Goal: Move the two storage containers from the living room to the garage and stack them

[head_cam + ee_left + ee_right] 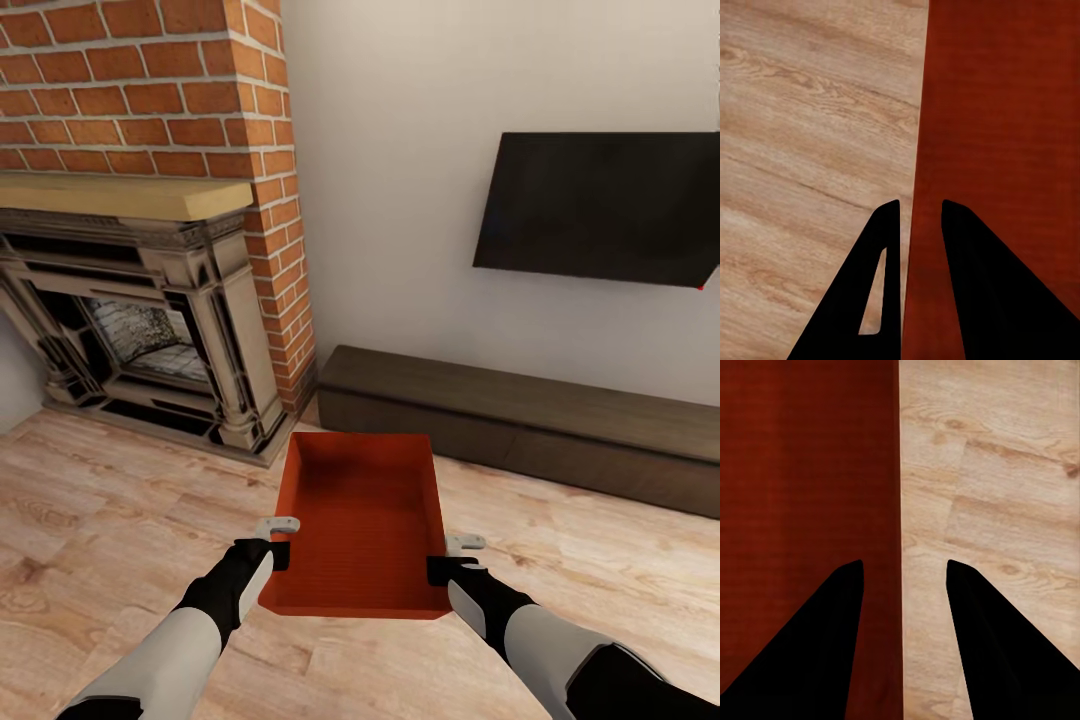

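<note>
One orange-red storage container [365, 520] hangs above the living room's light wood-plank floor [100, 500], held between my two arms with its open top up. My left gripper [275, 540] is shut on its left wall, one finger inside the bin and one outside. In the left wrist view the left gripper [919, 206] straddles the container's [997, 112] rim. My right gripper [452, 558] grips the right wall the same way. In the right wrist view the right gripper [904, 562] stands over the container's [802, 457] edge. The second container is out of view.
A red brick fireplace [150, 330] with a wooden mantel stands ahead on the left. A black wall TV [600, 205] hangs on the right above a long low dark cabinet [520, 420]. Wood floor stretches around me on both sides.
</note>
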